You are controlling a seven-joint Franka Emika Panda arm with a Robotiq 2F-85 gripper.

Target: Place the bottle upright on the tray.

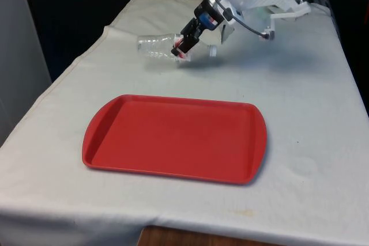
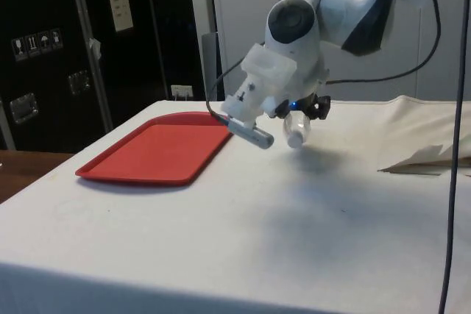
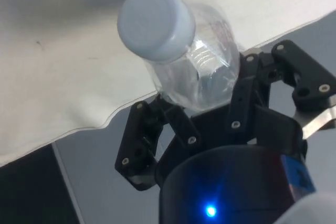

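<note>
One clear bottle [image 1: 157, 45] hangs sideways in the gripper [image 1: 183, 49] beyond the red tray [image 1: 173, 137].

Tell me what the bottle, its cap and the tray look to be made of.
Bottle: thin clear plastic, it seems; the cloth shows through its ribbed, glinting wall. Cap: opaque pale plastic, smooth and matte. Tray: probably moulded red plastic with a raised rim and soft sheen. The gripper holds the bottle.
</note>
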